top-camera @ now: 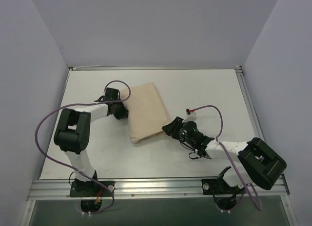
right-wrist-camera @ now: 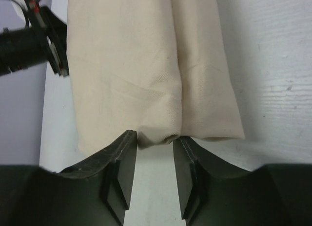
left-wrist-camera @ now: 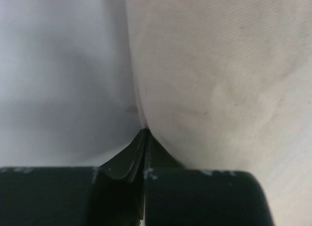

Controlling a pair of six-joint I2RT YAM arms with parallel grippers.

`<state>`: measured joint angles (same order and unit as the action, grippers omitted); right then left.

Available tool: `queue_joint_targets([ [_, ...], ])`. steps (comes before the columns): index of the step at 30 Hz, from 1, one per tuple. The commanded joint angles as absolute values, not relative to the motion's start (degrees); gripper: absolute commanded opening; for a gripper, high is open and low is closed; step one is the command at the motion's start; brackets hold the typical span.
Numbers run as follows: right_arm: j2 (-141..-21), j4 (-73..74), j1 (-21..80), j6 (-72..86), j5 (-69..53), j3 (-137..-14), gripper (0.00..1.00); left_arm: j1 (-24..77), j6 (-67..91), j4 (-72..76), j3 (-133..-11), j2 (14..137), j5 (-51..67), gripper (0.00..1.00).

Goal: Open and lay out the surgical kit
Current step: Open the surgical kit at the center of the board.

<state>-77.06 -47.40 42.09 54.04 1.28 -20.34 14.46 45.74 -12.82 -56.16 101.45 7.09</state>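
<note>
Two grippers at one folded bundle, one per side. Flat on the table point(top-camera: 204, 89), a little left of centre: beige cloth wrap point(top-camera: 146, 114), fully folded, with no tray or instruments on show. Up against its left edge, toward the far end, left gripper point(top-camera: 126, 110), fingers point(left-wrist-camera: 124, 160) squeezed together with no gap showing; no telling about any cloth nipped between them. Down at the near-right corner, right gripper point(top-camera: 168, 127), fingers point(right-wrist-camera: 124, 153) set moderately apart, straddling a rounded fold at the wrap's end without clamping it. Looks like the very first step: finding a hold on a flap to start the unwrapping. Calls next for a firm pinch on that fold with the right fingers, then a lift and an outward peel. Gently, though, and low to the table, keeping any contents from sliding out.
</note>
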Motion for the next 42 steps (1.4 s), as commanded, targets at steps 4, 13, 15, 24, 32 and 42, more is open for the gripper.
queue_joint_targets([
  [4, -73.9, -40.2, 43.5, 53.0, 2.1, -22.1, 0.49, 17.0, 36.4, -12.7, -72.9, 116.0, 12.0, 0.02],
  [13, -61.1, -17.0, 39.4, 45.9, 8.1, -32.3, 0.73, 16.9, 37.5, -10.6, -68.6, 110.6, 9.2, 0.15],
  [15, -61.3, -13.4, 33.8, 42.7, 5.4, -34.4, 0.77, 16.1, 40.3, -8.2, -64.2, 105.0, 8.1, 0.27],
  [24, -80.0, -14.8, 20.3, 32.0, -13.8, -46.7, 0.75, 16.7, 41.0, -7.1, -51.0, 83.0, 8.0, 0.63],
  [32, -89.7, -22.6, 21.5, 32.6, -21.4, -48.4, 0.69, 25.8, 31.8, -9.4, -53.3, 75.1, 7.0, 0.72],
  [42, -93.9, -26.4, 22.0, 33.4, -22.9, -50.6, 0.66, 34.9, 29.4, -2.0, -52.7, 78.0, 5.0, 0.74],
])
